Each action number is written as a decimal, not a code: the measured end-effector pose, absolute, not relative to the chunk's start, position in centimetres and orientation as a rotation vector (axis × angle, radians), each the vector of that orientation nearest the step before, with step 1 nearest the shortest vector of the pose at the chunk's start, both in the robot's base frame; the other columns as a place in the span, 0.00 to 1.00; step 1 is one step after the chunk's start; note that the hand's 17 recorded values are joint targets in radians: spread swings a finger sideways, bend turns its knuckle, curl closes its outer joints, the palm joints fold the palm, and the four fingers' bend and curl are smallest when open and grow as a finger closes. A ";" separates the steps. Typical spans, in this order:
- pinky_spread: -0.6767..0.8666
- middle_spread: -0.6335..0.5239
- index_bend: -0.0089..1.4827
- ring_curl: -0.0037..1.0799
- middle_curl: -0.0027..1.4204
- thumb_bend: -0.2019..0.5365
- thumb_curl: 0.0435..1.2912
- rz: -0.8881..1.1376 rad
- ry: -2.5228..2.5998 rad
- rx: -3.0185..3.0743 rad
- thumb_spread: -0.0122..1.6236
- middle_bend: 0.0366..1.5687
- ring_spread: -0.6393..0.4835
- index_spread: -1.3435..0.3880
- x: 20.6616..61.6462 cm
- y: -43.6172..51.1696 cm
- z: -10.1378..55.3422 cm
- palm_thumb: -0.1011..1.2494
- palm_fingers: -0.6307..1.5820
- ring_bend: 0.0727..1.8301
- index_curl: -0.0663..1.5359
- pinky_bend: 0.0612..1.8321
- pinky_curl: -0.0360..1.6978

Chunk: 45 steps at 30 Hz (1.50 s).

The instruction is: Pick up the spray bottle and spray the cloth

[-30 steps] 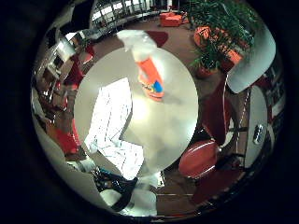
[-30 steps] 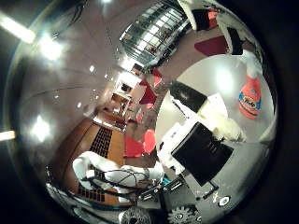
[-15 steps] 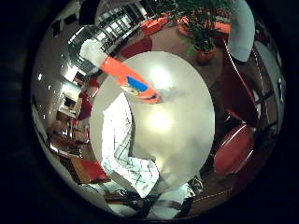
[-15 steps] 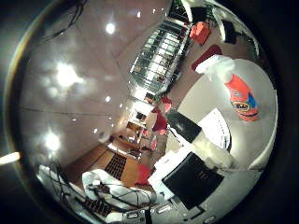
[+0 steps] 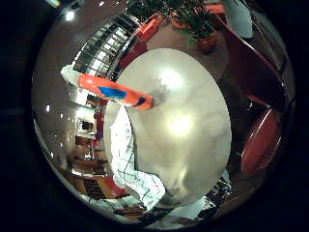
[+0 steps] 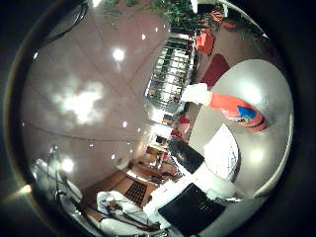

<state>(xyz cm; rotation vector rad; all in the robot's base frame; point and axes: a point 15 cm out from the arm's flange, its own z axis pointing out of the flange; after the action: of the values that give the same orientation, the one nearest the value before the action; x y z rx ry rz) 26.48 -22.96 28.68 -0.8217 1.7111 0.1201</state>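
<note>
Spray bottle [image 5: 116, 92] stands on the round table [image 5: 193, 145] beside the white cloth [image 5: 128, 159], ungrasped; your hand's [image 6: 195, 197] fingers look extended. Reach carelessly and you could topple it.

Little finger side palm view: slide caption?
Orange spray bottle standing on round white table beside white checked cloth.
</note>
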 end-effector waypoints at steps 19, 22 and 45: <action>0.70 0.69 0.10 0.26 0.25 0.24 0.22 0.245 1.716 -0.827 0.64 0.13 0.76 0.68 31.3 -23.0 23.4 0.51 0.33 0.22 0.20 0.20 0.25; 0.70 0.69 0.10 0.26 0.25 0.24 0.22 0.250 1.719 -0.837 0.64 0.13 0.76 0.68 32.4 -22.6 22.9 0.51 0.33 0.22 0.20 0.21 0.24; 0.68 0.63 0.12 0.25 0.26 0.25 0.23 0.283 1.675 -1.023 0.64 0.22 0.71 0.70 42.5 -16.3 25.0 0.54 0.46 0.29 0.22 0.17 0.19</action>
<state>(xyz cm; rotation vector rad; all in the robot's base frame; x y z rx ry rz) 42.50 -16.32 25.02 -1.0227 1.6748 0.2827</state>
